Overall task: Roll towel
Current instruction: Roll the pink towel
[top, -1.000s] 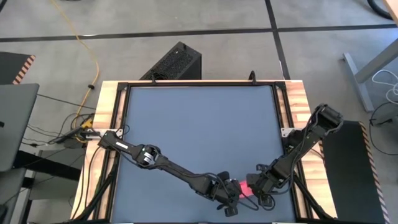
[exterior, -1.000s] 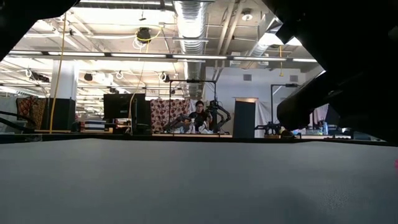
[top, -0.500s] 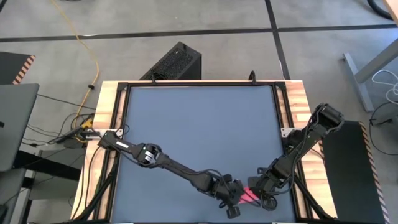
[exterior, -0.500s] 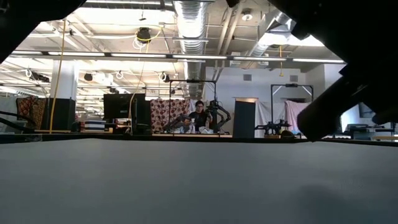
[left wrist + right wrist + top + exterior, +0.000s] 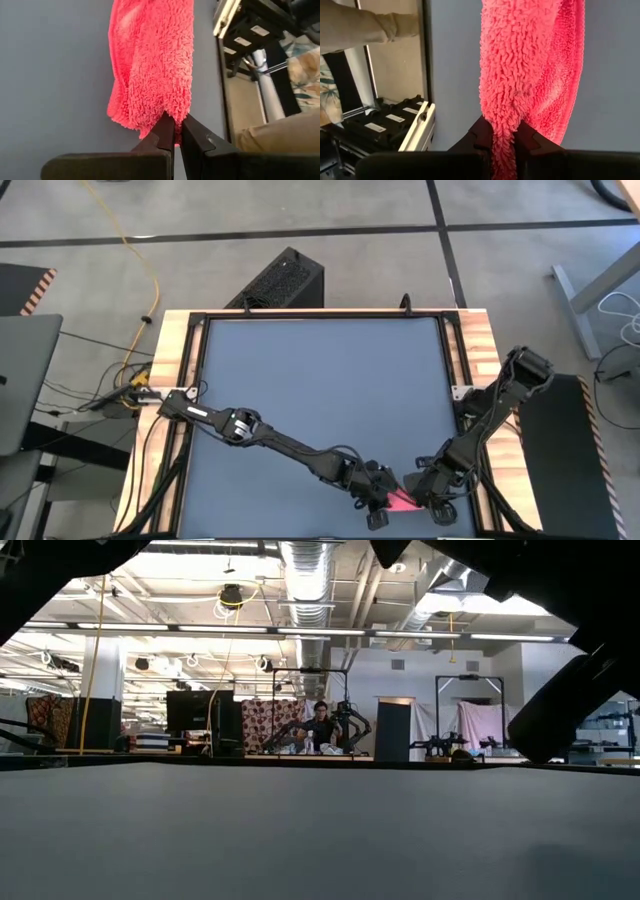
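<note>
At lower right of the table (image 5: 300, 370), my left gripper (image 5: 385, 502) and right gripper (image 5: 420, 500) each pinch an end of the pink towel (image 5: 402, 501), stretched lengthwise between them.

Seen from above, only a thin pink strip of the towel (image 5: 402, 501), at about five o'clock on the table (image 5: 320, 380); the rest covered by the left gripper (image 5: 380, 502) and the right gripper (image 5: 428, 502). Too small there to tell how the fingers stood. In the low view, no towel in sight, only dark arm parts cut off by the upper and right edges. A person (image 5: 320, 727) far behind the table, too small to tell anything more. In the left wrist view, far end of the towel (image 5: 150, 70) cut off by the picture's edge. Same in the right wrist view (image 5: 530, 65), and near end hidden between the fingers (image 5: 481, 134). A sleeve (image 5: 360, 30) cut off at the edge.
</note>
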Available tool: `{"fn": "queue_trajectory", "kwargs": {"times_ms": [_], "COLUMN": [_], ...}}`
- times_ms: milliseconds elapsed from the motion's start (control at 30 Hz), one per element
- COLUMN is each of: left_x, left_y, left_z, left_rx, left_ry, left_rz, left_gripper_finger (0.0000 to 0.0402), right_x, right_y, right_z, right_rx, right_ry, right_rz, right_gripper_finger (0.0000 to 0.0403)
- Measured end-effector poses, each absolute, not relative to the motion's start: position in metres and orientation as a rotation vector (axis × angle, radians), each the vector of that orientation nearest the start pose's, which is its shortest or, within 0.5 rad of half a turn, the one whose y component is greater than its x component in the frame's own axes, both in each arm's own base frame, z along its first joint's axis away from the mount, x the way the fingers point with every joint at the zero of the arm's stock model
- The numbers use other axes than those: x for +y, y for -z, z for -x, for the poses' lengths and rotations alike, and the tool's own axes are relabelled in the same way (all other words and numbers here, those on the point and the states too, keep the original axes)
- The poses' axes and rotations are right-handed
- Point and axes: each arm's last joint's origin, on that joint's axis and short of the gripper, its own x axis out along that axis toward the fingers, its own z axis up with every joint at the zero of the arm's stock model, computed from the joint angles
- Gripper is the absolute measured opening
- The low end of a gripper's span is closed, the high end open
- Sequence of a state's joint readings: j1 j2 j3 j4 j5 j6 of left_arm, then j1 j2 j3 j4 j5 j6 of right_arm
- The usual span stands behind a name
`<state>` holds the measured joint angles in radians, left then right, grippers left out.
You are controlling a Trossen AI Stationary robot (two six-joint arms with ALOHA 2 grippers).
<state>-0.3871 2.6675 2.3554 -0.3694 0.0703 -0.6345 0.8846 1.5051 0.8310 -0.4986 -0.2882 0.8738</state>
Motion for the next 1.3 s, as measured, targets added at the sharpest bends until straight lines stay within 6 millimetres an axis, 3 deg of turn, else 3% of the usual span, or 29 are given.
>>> {"fn": "queue_trajectory", "kwargs": {"times_ms": [200,433,833,1033,1300], "left_x": [-0.215,-0.201,-0.184,-0.184,-0.184], "left_y": [-0.147,-0.145,-0.14,-0.14,-0.139], "left_z": [-0.541,-0.545,-0.546,-0.545,-0.545], "left_rx": [0.791,0.817,0.878,0.889,0.897], "left_ry": [0.241,0.189,0.086,0.099,0.109], "left_rz": [0.543,0.589,0.642,0.643,0.649], "left_gripper_finger": [0.0,0.0,0.0,0.0,0.0], "right_x": [0.215,0.207,0.209,0.206,0.203], "right_y": [-0.173,-0.168,-0.167,-0.166,-0.165], "right_z": [-0.162,-0.159,-0.153,-0.153,-0.152], "right_rx": [1.47,1.468,1.425,1.384,1.396], "right_ry": [-0.414,-0.209,-0.145,-0.055,-0.018], "right_rz": [-0.303,-0.267,-0.242,-0.238,-0.223], "right_gripper_finger": [0.0052,0.0052,0.0056,0.0094,0.0192]}}
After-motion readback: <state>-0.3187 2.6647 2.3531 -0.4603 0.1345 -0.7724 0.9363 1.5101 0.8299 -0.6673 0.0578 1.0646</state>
